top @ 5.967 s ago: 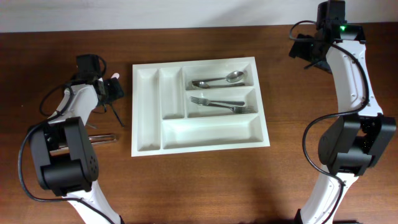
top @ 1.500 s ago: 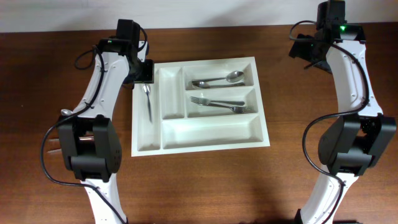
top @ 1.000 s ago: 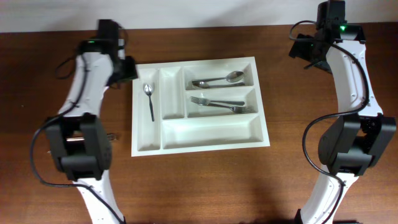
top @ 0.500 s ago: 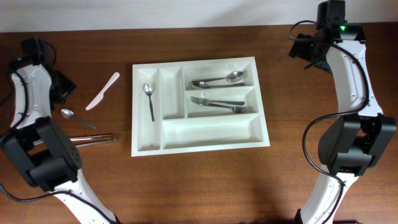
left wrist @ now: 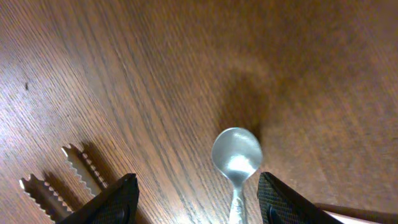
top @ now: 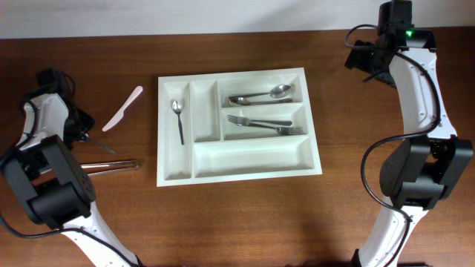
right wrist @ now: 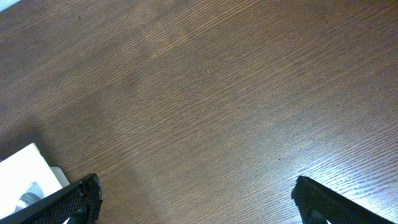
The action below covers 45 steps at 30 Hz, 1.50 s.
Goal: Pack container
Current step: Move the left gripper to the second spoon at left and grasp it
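The white five-compartment container lies mid-table. It holds a small spoon in the far left narrow slot, a spoon in the top wide slot and forks in the middle one. My left gripper is open over a loose spoon on the table left of the container; the spoon's bowl lies between the open fingers. My right gripper is open and empty above bare wood at the far right.
A pale plastic knife lies left of the container. Metal tongs lie below it; their serrated tips show in the left wrist view. A white container corner shows in the right wrist view.
The left arm dropped a small spoon into the left narrow slot, swung away to the far left, and has now come down over the loose spoon. The right arm has not moved.
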Tool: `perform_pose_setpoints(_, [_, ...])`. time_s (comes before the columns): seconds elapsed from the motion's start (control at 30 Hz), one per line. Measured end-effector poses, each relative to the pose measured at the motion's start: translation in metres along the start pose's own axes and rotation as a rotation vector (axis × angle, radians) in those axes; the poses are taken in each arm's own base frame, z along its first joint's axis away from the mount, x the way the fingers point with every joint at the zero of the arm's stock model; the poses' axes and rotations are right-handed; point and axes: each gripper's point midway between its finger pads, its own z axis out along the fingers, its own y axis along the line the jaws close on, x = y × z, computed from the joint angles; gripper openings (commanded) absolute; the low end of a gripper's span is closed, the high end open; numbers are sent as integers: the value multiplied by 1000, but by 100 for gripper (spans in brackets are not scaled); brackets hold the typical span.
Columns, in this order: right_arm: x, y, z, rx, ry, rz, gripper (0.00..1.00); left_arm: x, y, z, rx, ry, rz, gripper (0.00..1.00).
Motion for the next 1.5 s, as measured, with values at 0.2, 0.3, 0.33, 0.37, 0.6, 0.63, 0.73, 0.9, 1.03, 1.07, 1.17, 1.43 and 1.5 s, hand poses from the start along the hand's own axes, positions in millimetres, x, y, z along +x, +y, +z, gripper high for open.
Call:
perform_pose_setpoints(0.2, [0,0,0,0,0,0,99,5,-1,13,6,-8,-6,64])
perform_pose_setpoints(0.3, [0,0,0,0,0,0,99,4,-3,16,14,-20,-9,64])
perform_pose_setpoints(0.33, [0,0,0,0,0,0,99,1,-5,16,25,-33,-12,64])
perform_pose_setpoints(0.37, [0,0,0,0,0,0,99,-2,-8,16,38,-45,-10,64])
perform_pose_setpoints(0.6, [0,0,0,0,0,0,99,-10,-19,14,90,-73,7,64])
perform_pose_setpoints(0.63, [0,0,0,0,0,0,99,-11,-20,14,92,-76,7,64])
perform_pose_setpoints(0.73, [0,0,0,0,0,0,99,-12,-20,14,94,-80,12,64])
perform_pose_setpoints(0.9, [0,0,0,0,0,1,99,-11,-21,19,92,-78,27,60])
perform_pose_setpoints(1.03, [0,0,0,0,0,0,99,-10,-23,25,92,-73,33,58])
perform_pose_setpoints(1.07, [0,0,0,0,0,0,99,-10,-23,25,93,-73,33,57])
perform_pose_setpoints(1.17, [0,0,0,0,0,0,99,-10,-24,25,94,-74,33,53])
perform_pose_setpoints(1.43, [0,0,0,0,0,0,99,-9,-26,25,106,-69,33,37])
perform_pose_setpoints(1.5, [0,0,0,0,0,0,99,-9,-26,25,109,-68,33,33])
